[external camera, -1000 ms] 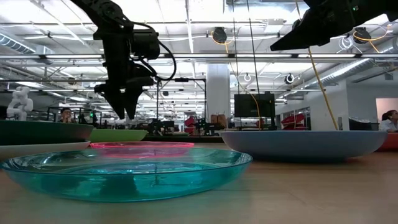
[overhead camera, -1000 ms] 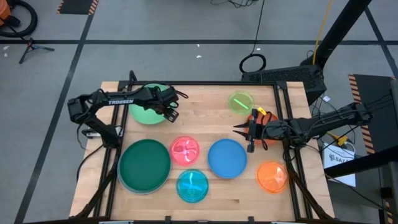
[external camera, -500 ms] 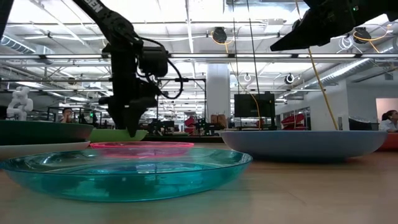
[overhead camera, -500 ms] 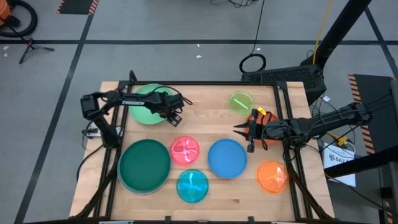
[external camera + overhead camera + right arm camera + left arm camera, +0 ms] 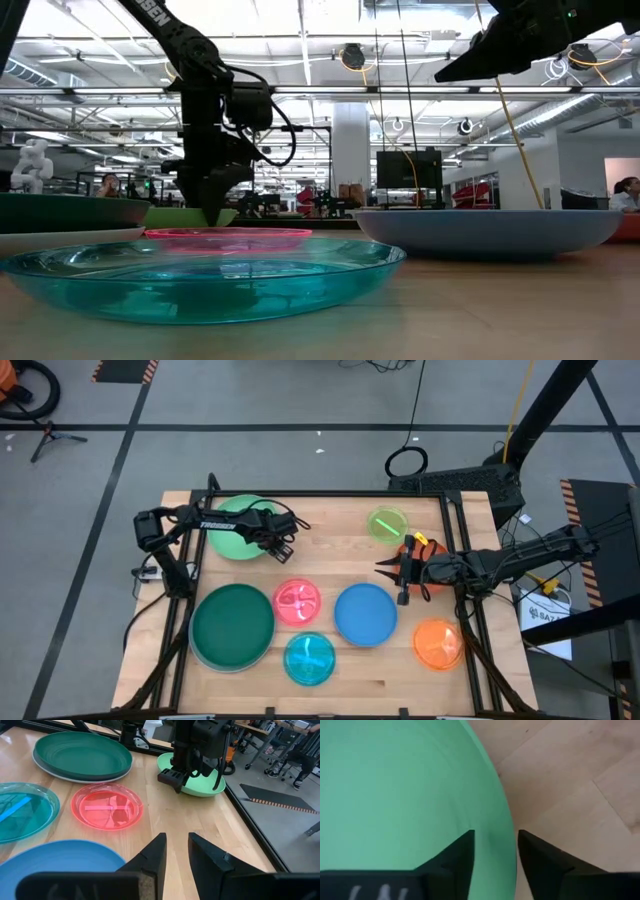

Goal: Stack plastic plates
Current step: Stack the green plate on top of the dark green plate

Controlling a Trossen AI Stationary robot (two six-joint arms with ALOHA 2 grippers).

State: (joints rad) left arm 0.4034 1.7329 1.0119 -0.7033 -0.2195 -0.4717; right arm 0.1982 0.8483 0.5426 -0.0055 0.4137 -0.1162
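The light green plate [image 5: 233,538] rests on the table at the far left. My left gripper [image 5: 496,834] points down at its right rim [image 5: 507,827], open, with one finger over the plate's inside and one outside it. The low view shows the left gripper's [image 5: 213,212] tips down at the plate's [image 5: 190,216] edge. My right gripper [image 5: 176,837] hovers open and empty above the table's right middle [image 5: 382,567]. A dark green plate [image 5: 232,624] lies on a pale plate [image 5: 197,656]. My left gripper comes from above, pointing down, with the light green plate's right rim [image 5: 510,840] between its fingers. Whether the fingers [image 5: 530,845] touch the rim, I cannot tell. The plate lies flat on the table.
Pink [image 5: 297,602], cyan [image 5: 309,658], blue [image 5: 365,614], orange [image 5: 437,643] and lime [image 5: 388,524] plates lie apart on the table. A red-orange plate [image 5: 436,586] shows partly under the right arm. Bare wood lies between the light green and lime plates.
My left gripper has come down onto the light green plate's right rim, until its tips reach the plate's edge. The plate has stayed where it was.
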